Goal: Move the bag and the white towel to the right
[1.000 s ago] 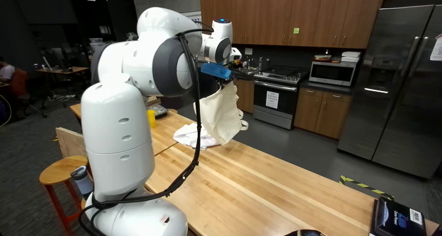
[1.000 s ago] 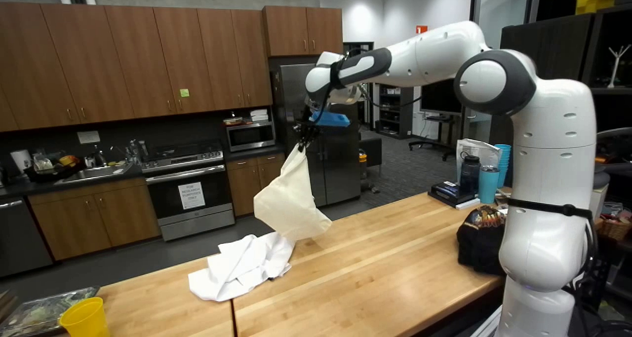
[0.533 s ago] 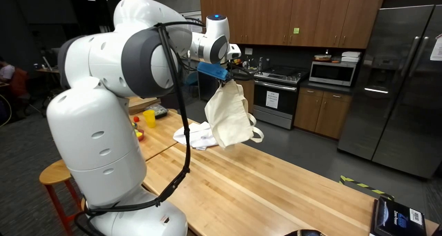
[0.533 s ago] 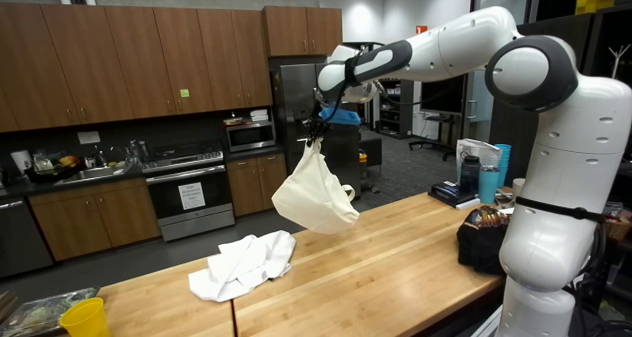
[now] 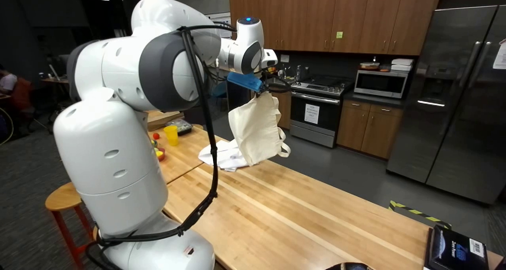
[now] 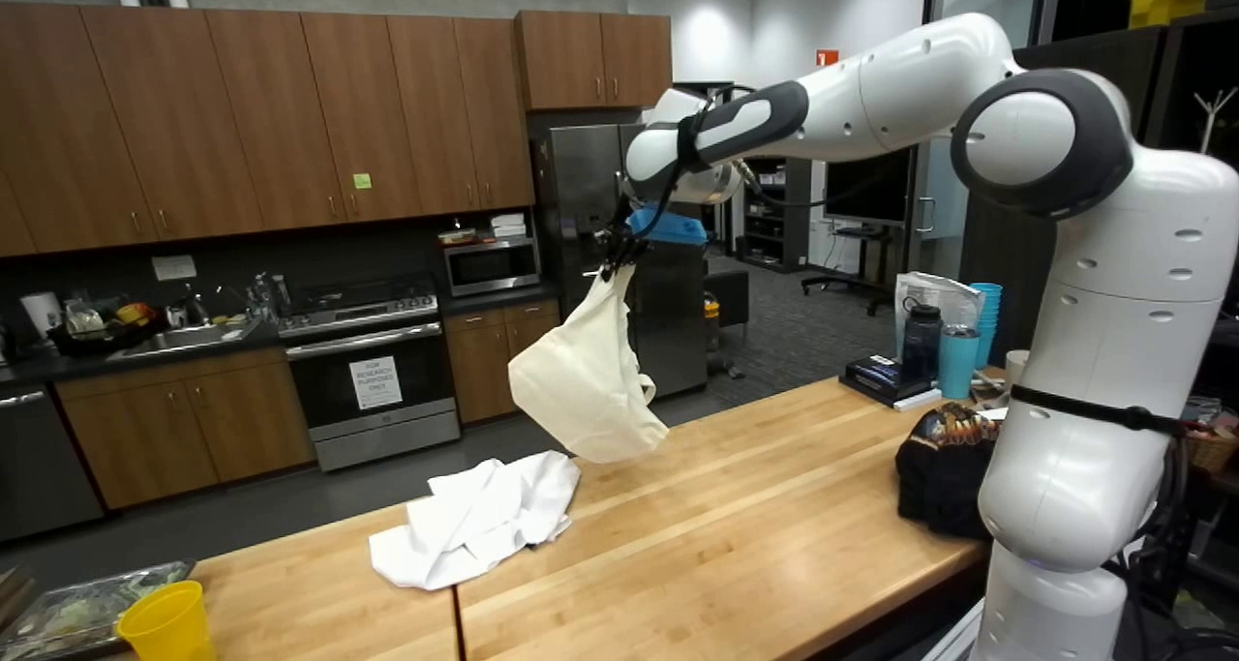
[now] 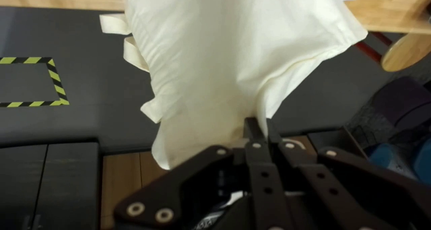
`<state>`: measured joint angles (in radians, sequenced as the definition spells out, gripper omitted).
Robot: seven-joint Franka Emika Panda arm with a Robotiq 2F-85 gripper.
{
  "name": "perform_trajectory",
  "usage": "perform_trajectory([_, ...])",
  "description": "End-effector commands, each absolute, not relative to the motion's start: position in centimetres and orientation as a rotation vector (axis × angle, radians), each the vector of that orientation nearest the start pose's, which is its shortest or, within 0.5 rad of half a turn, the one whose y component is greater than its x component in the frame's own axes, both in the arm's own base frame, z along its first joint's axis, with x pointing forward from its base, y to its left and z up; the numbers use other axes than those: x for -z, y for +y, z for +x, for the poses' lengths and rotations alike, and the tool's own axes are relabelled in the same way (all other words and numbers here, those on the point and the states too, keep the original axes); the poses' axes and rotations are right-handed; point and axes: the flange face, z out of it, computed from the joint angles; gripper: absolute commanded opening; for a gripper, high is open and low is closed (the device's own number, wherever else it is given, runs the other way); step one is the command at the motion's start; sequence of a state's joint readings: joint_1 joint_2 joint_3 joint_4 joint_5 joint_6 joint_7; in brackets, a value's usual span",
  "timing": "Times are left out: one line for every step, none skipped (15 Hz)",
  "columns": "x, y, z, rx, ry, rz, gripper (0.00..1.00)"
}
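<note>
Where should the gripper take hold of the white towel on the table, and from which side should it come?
Likely best by a raised fold near the middle of the white towel, coming straight down from above: it lies crumpled on the table, with ridges that could be pinched. The gripper holds the bag, so that would need setting down first.
</note>
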<state>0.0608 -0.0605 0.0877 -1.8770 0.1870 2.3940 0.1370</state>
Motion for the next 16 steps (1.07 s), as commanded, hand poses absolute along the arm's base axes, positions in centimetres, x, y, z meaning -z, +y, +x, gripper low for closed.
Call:
perform_trajectory([-64.4,5.3,53.5,0.999,0.304,-2.707,0.01])
perform_trajectory([-65.3,4.4,52.3,1.048,0.356,-2.679,0.01])
perform_trajectory([-65.8,3.4,51.0,1.088,0.416,-2.644,0.01])
perform_trajectory([-66.5,2.2,49.6,1.127,0.478,-2.613,0.01])
perform_trajectory([-67.1,1.0,47.9,1.164,0.54,-2.583,0.01])
perform_trajectory([-67.4,-0.1,46.1,1.192,0.605,-2.55,0.01])
perform_trajectory([-67.5,-1.3,44.3,1.218,0.674,-2.523,0.01])
perform_trajectory([-66.9,-2.8,42.6,1.214,0.756,-2.498,0.01])
perform_trajectory([-66.3,-4.2,40.9,1.206,0.835,-2.472,0.01])
perform_trajectory([-65.3,-5.6,39.3,1.196,0.912,-2.448,0.01])
perform_trajectory([-64.2,-7.0,37.7,1.185,0.991,-2.429,0.01])
perform_trajectory([-63.0,-8.4,36.1,1.171,1.068,-2.403,0.01])
perform_trajectory([-61.7,-9.9,34.5,1.152,1.143,-2.374,0.01])
perform_trajectory([-60.4,-11.5,32.8,1.136,1.221,-2.344,0.01])
perform_trajectory([-59.2,-13.4,31.2,1.125,1.294,-2.314,0.01])
perform_trajectory([-58.1,-15.1,29.5,1.111,1.364,-2.279,0.01])
